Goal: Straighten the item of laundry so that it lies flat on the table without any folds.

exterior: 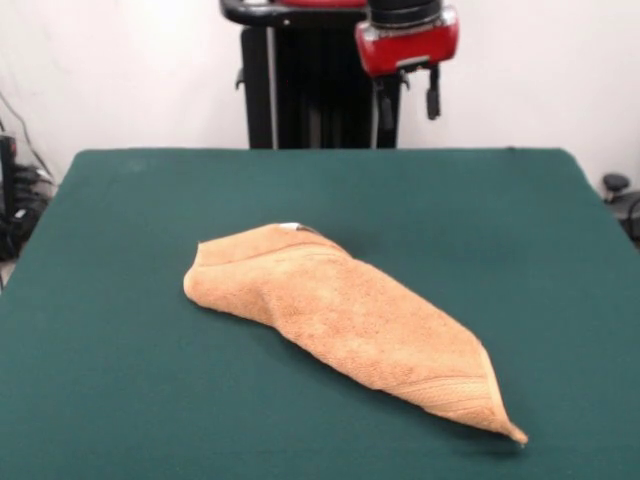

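Green felt table (120, 300), white wall behind; towel (340, 325) folded over near table centre, not flat yet.

Gripper (410, 100) hangs high by the pedestal, well apart from the cloth, fingers (434, 97) spread, holding nothing; towel lies bunched in a long wedge, blunt end at picture left, pointed corner toward the near right edge; white tag (291, 226) peeks at the far edge; border band shows near the point; likely light, soft, limp, grippy terry; best pinch looks like the pointed corner, then drag outward to unfold.
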